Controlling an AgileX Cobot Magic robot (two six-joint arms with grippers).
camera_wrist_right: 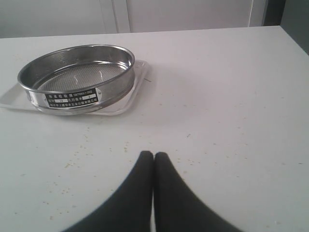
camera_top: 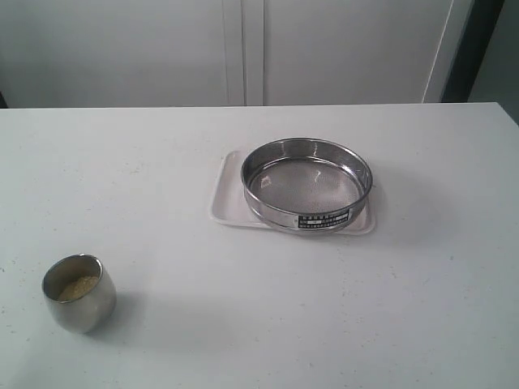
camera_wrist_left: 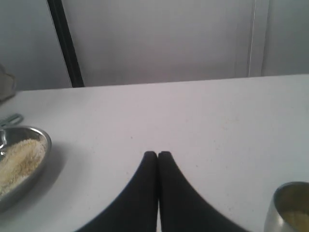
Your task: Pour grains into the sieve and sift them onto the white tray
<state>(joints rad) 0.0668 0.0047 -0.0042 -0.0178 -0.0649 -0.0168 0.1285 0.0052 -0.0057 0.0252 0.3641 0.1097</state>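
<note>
The round steel sieve [camera_top: 280, 214] with its black-and-white label rests on the white tray [camera_top: 222, 199] at the table's middle; its mesh looks bare. In the right wrist view the sieve [camera_wrist_right: 72, 99] and tray [camera_wrist_right: 138, 79] lie ahead of my right gripper [camera_wrist_right: 154, 154], which is shut on nothing and well apart from them. The grains [camera_top: 79, 287] fill a small rounded steel cup [camera_top: 81, 304] at the front left. My left gripper [camera_wrist_left: 158, 153] is shut and empty above the table, with that cup [camera_wrist_left: 285, 208] off to one side. Neither gripper shows in the exterior view.
A shallow steel dish [camera_wrist_left: 41, 162] with more pale grains [camera_wrist_left: 17, 162] lies at the edge of the left wrist view. A few stray grains [camera_wrist_right: 128, 143] dot the table near the right gripper. A white wall and a dark post [camera_wrist_left: 65, 43] stand behind the table.
</note>
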